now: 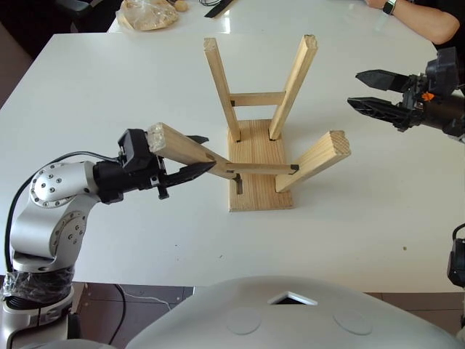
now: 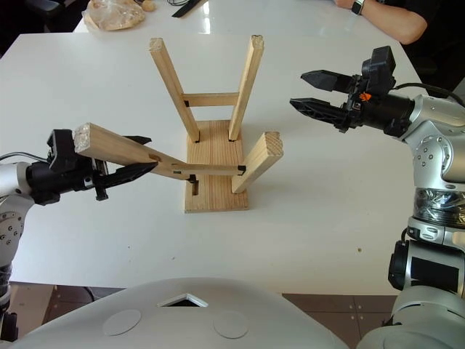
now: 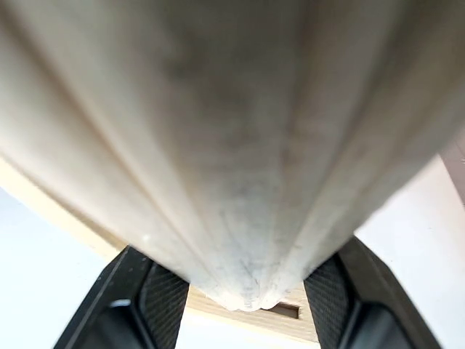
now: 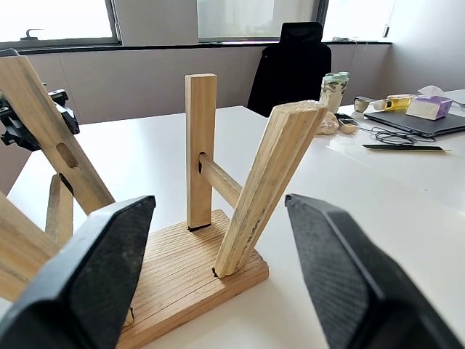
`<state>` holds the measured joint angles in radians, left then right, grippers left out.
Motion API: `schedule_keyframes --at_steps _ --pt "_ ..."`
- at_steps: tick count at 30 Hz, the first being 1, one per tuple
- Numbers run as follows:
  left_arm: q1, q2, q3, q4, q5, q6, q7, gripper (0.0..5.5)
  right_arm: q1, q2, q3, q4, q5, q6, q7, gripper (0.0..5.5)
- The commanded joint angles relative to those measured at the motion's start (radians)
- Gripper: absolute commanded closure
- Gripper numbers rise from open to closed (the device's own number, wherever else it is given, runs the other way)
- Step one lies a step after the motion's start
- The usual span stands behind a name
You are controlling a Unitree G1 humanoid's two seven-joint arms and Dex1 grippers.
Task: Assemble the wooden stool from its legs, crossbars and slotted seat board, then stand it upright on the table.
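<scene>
Grips the tilted leg in closed left fingers — beside the seat board on the tabletop; holds right fingers spread wide, empty, well apart.

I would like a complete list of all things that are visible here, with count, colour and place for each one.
table: one, white, under everything.
seat board: one, pale wood, flat at the table's centre.
upright legs: two, pale wood, standing in the board's far slots.
upper crossbar: one, pale wood, joining the upright legs.
held leg: one, pale wood, slanting from the board's near left.
leaning leg: one, pale wood, slanting from the board's near right.
lower crossbar: one, pale wood, set in the leaning leg only.
plastic bag: one, clear, table's far left.
left gripper: one, black, shut on the held leg.
right gripper: one, black, open, above the table's right side.
</scene>
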<state>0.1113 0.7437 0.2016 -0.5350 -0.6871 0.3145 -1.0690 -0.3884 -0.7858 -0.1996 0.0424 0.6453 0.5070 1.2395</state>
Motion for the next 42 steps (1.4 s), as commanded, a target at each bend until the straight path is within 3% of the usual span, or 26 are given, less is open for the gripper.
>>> schedule_keyframes --at_steps 1,13,29,42 --pt "0.014 0.015 -0.021 -0.001 0.005 0.011 -0.013 3.45 0.005 0.004 0.012 0.003 -0.022 -0.023 -0.005 2.2" --pt "0.112 0.136 -0.039 0.054 0.072 -0.051 -0.127 3.45 0.048 0.003 -0.011 -0.026 -0.02 -0.029 -0.021 2.2" --pt "-0.096 0.209 -0.055 0.18 0.037 -0.028 -0.178 3.45 0.124 0.029 0.005 -0.072 -0.044 -0.08 -0.058 2.2" --pt "-0.17 0.188 -0.04 0.193 0.017 -0.006 -0.164 3.45 0.155 0.046 0.01 -0.085 -0.052 -0.107 -0.076 2.2"
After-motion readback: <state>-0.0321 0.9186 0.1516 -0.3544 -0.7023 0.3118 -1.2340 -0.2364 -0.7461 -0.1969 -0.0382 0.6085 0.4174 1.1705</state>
